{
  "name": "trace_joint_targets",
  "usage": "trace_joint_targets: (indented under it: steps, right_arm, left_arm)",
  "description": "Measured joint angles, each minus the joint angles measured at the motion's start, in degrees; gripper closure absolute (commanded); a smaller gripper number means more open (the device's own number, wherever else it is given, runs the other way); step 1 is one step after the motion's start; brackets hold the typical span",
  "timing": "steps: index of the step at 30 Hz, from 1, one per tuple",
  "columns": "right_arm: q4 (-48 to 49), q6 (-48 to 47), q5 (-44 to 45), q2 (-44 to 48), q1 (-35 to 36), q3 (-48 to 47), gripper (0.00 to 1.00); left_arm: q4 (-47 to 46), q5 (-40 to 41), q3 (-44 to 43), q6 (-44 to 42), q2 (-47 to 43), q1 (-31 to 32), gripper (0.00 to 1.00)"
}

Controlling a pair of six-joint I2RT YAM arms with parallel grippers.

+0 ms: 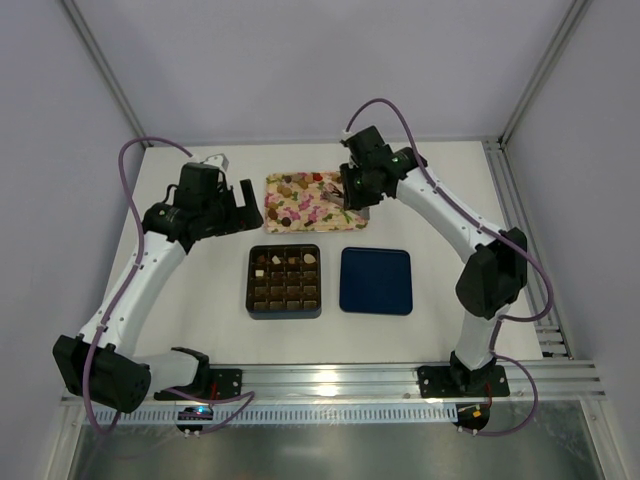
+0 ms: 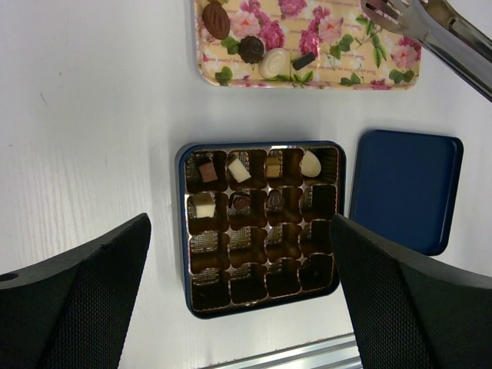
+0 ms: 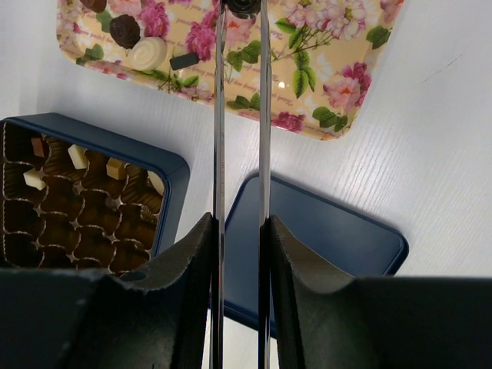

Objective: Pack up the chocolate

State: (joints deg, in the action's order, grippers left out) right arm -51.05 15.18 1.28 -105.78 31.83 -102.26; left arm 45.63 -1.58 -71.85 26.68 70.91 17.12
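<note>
The chocolate [image 2: 251,48] is judged light, brittle and easily smeared, best nipped gently across its sides. Most is seen on the floral tray [image 2: 338,46], some in the gridded box [image 2: 183,231]. Metal tongs [image 3: 219,115] are pinched by the right gripper [image 3: 240,231], with their tips at a dark bonbon [image 3: 243,6]. The left gripper [image 2: 240,231] is spread wide above the box. The navy lid [image 2: 406,188] is laid beside the box, off the likely path.

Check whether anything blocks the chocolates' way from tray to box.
Nothing visible does. The box lies open next to the tray of chocolates, with empty cells; its lid lies flat beside it. The right gripper holds tongs over the tray.
</note>
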Motion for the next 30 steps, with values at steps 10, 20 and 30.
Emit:
trace_joint_targets:
  steps: [10,20,30]
  right_arm:
    - [-0.5,0.4,-1.7,2.9,2.3,0.9,0.69]
    - [-1.4,1.2,-2.4,4.0,5.0,2.2,0.69]
    - [-3.2,2.3,-3.7,9.2,8.3,4.5,0.69]
  left_arm:
    - [-1.3,0.0,0.9,0.0,0.7,0.0,0.04]
    - [-2.6,0.0,2.1,0.0,1.6,0.0,0.04]
    - [-4.5,0.0,3.9,0.1,2.3,0.0,0.04]
